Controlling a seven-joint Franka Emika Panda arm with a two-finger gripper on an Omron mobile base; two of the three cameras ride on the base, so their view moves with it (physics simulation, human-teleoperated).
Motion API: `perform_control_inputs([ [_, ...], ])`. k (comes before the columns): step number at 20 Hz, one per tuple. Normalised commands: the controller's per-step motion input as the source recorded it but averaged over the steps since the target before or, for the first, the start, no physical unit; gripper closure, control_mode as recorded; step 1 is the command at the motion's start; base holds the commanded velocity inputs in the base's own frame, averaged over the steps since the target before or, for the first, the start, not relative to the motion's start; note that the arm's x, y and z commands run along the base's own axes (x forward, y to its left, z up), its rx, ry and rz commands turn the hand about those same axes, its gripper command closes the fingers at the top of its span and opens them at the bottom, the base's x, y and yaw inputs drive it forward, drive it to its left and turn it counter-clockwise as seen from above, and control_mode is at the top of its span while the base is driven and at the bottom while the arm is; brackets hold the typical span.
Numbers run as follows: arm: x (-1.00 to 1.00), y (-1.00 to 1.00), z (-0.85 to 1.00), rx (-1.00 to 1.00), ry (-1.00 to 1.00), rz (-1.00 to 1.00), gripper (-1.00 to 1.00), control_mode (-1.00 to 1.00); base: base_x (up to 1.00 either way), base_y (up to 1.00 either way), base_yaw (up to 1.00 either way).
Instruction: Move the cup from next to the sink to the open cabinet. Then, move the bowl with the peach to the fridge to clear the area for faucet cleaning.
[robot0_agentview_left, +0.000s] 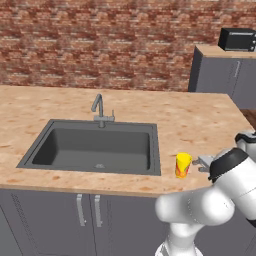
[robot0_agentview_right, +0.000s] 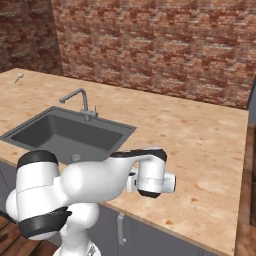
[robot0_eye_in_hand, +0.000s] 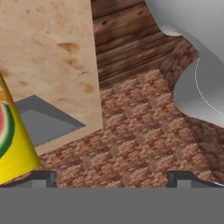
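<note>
The cup (robot0_agentview_left: 183, 165), a small yellow tumbler with a red and green mark, stands upright on the counter just right of the sink (robot0_agentview_left: 95, 147). My gripper (robot0_agentview_left: 202, 162) is level with the cup, close to its right side, and is open. In the hand view the cup (robot0_eye_in_hand: 11, 131) stands at the far left, beside the left fingertip (robot0_eye_in_hand: 43, 177) and outside the gap, and the gripper (robot0_eye_in_hand: 111, 178) has nothing between its fingers. The faucet (robot0_agentview_left: 100, 111) rises behind the basin. The bowl, the peach, the fridge and the open cabinet are out of view.
The pale wood-grain counter (robot0_agentview_left: 200, 120) runs along a brick wall. A black microwave (robot0_agentview_left: 237, 39) sits on a dark grey unit (robot0_agentview_left: 220, 75) at the back right. A small metal utensil (robot0_agentview_right: 19, 77) lies far left. My white arm (robot0_agentview_right: 95, 182) hangs over the counter's front edge.
</note>
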Motion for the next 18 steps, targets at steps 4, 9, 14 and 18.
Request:
perform_control_inputs([
  [4, -0.01, 0.00, 0.00, 0.00, 0.00, -0.12, -1.00, -1.00, 0.00, 0.00, 0.00],
  [9, -0.08, 0.00, 0.00, 0.00, 0.00, -0.04, -1.00, -1.00, 0.00, 0.00, 0.00],
  [14, 0.21, -0.31, -0.03, 0.00, 0.00, 0.00, -1.00, -1.00, 0.00, 0.00, 0.00],
  [18, 0.08, -0.34, 0.00, 0.00, 0.00, 0.00, -1.00, -1.00, 0.00, 0.00, 0.00],
])
